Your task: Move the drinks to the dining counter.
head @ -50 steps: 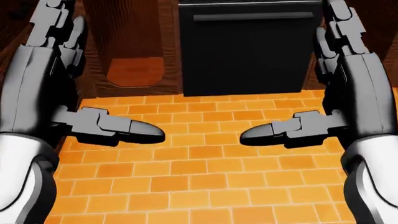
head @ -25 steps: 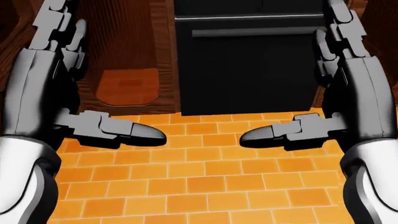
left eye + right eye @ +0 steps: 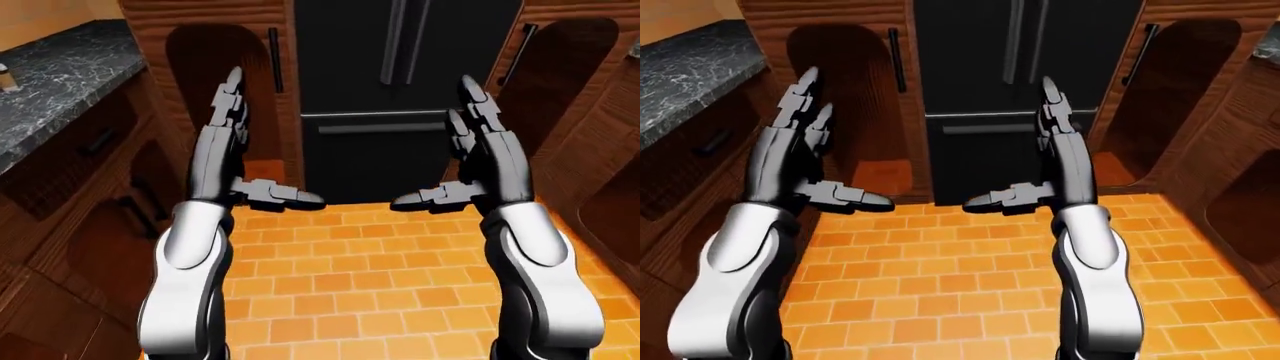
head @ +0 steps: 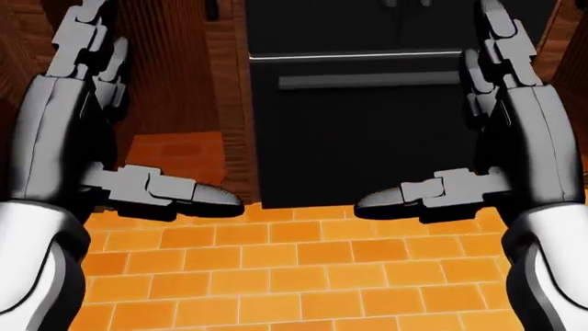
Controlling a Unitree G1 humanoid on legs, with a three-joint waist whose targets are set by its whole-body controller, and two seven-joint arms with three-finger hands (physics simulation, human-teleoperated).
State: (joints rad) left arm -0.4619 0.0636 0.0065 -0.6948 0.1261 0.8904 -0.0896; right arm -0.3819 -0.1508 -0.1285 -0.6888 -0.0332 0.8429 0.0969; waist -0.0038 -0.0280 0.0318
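Both empty and spread: left hand [image 3: 240, 161], right hand [image 3: 470, 161], raised over orange tile floor [image 3: 370, 277]; facing black fridge [image 3: 400, 90] between wooden cabinets [image 3: 215, 82]; no drinks visible (probably inside); likely rigid, smooth, slippery; best gripped mid-body, upright.

Kitchen interior. A black fridge [image 3: 400, 90] with two vertical handles above and a horizontal drawer handle [image 3: 385, 127] below stands at top centre of the left-eye view. Dark wood cabinets [image 3: 225, 82] with arched panels and black bar handles flank it on both sides. A grey marbled counter [image 3: 55, 82] runs along the left edge over wood drawers. The floor [image 3: 350, 277] is orange brick tile with pale grout, evenly lit.
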